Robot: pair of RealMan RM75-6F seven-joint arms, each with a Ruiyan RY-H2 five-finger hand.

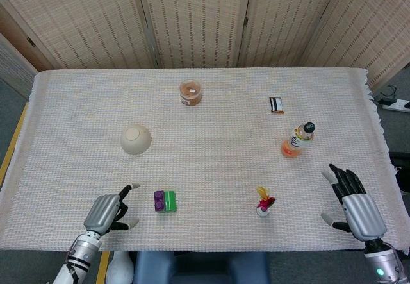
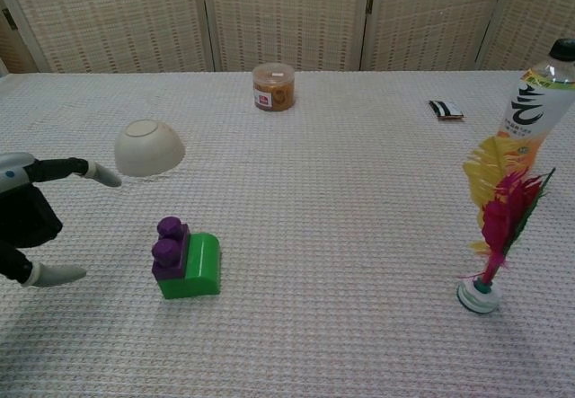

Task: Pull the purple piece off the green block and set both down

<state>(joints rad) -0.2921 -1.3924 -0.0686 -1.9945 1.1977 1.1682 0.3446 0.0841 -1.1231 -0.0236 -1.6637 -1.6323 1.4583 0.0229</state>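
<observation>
Honestly, the left hand (image 1: 107,211) is hovering empty with fingers spread beside the purple piece (image 2: 170,245), risking shoving the green block (image 2: 199,268) aside instead of grasping it.

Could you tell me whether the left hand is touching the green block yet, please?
Apart. The chest view shows bare cloth between the left hand and the green block.
</observation>
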